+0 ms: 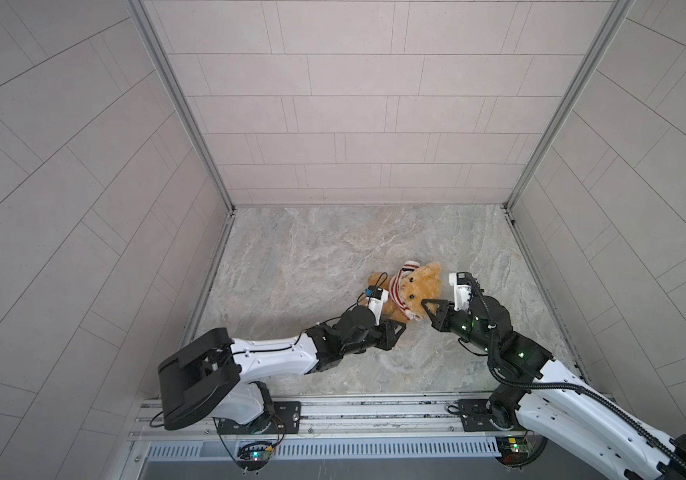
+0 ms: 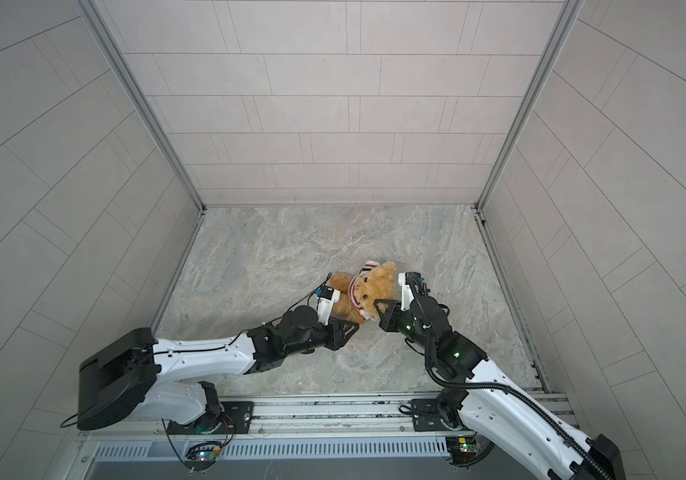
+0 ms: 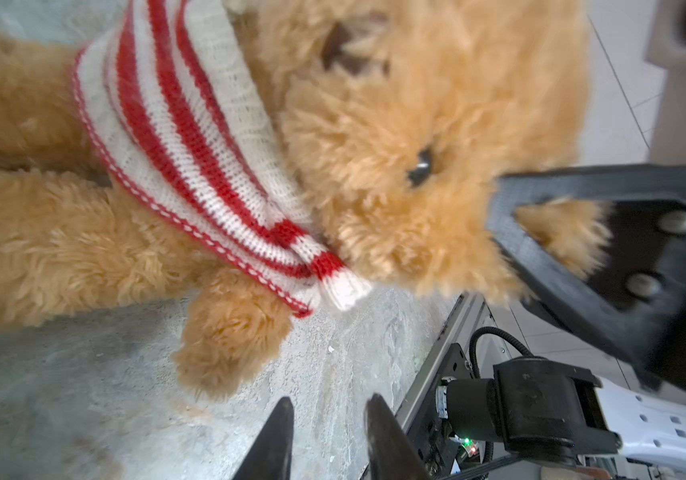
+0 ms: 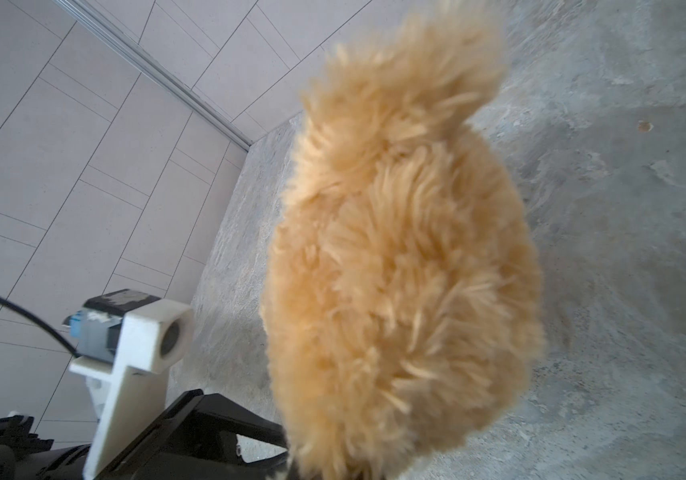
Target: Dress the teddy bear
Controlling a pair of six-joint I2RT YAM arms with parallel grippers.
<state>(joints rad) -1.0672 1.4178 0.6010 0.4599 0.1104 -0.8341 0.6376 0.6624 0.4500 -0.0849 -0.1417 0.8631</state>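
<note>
both top views: fluffy golden-brown plush teddy bear (image 1: 421, 286) (image 2: 375, 282) lies on grey marbled tabletop (image 1: 312, 257) (image 2: 266, 257), red-and-white striped knitted scarf (image 1: 395, 291) (image 2: 353, 286) at its neck, right gripper (image 1: 424, 302) (image 2: 377, 301) clamped on its head. left wrist: left gripper (image 3: 330, 409) tips apart, empty. right wrist: bear's fur fills view.

- Left arm (image 1: 270, 357): glossy white shells dotted with small holes, black joints between them — a thin black cable (image 1: 268, 349) runs along the top.
- Its shoulder is a boxy black housing (image 1: 193, 374).
- Right arm (image 1: 561, 399): the same white shells and black joints, with a ribbed black hose (image 1: 582, 388) along it and green lights (image 1: 521, 354) on the joints.
- Each wrist carries a white camera bracket (image 4: 141, 345); the left one has a blue plug (image 4: 75, 328).
- Left gripper (image 3: 331, 405): black, tapering fingers.
- Right gripper (image 1: 425, 305): black open triangular fingers, two silver screws (image 3: 676, 222) in one.
- Black base plates (image 1: 289, 415) — below each, a small lit circuit board (image 1: 256, 455) with red and black wires.
</note>
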